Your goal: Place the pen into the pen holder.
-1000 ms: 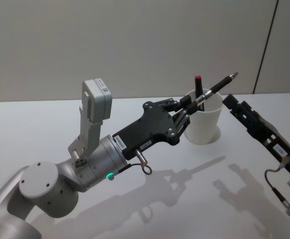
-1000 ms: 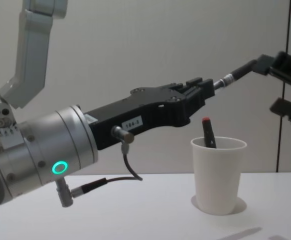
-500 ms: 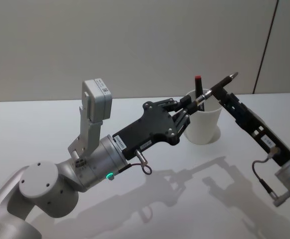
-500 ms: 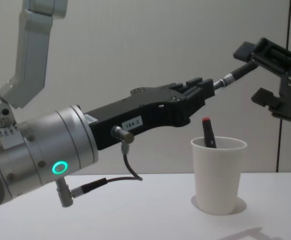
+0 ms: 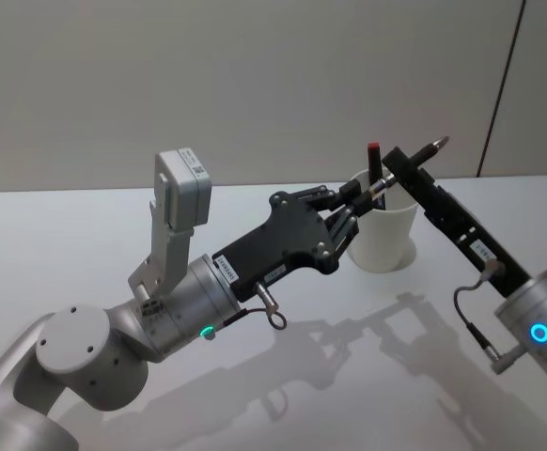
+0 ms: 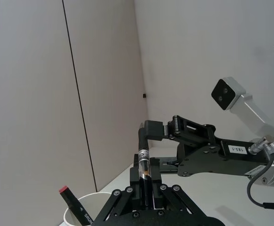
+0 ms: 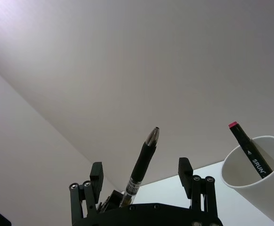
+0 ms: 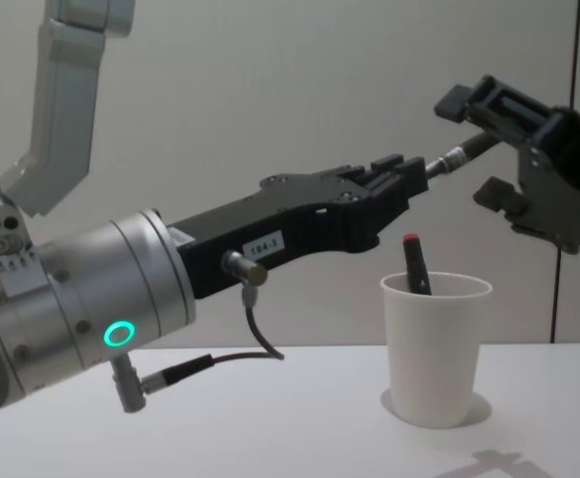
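Chest view, centre frame: left gripper [image 8: 408,177] clamped on the pen [image 8: 451,156], which is held aslant above the pen holder [image 8: 436,349]. The holder, lower right, houses a red-capped marker [image 8: 414,264]. Upper right: right gripper [image 8: 475,145], jaws wide, empty, straddling the pen's free end. I read this as a handover; next I'd close the right, then release the left.

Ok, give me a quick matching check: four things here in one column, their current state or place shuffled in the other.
1. pen
2. red-capped marker
3. pen holder
4. right gripper

A. stands on the table
B. open around the pen's far end
C. leaning inside the pen holder
D. clamped in the left gripper, off the table

Pairs: 1-D, 2-C, 3-A, 4-B.
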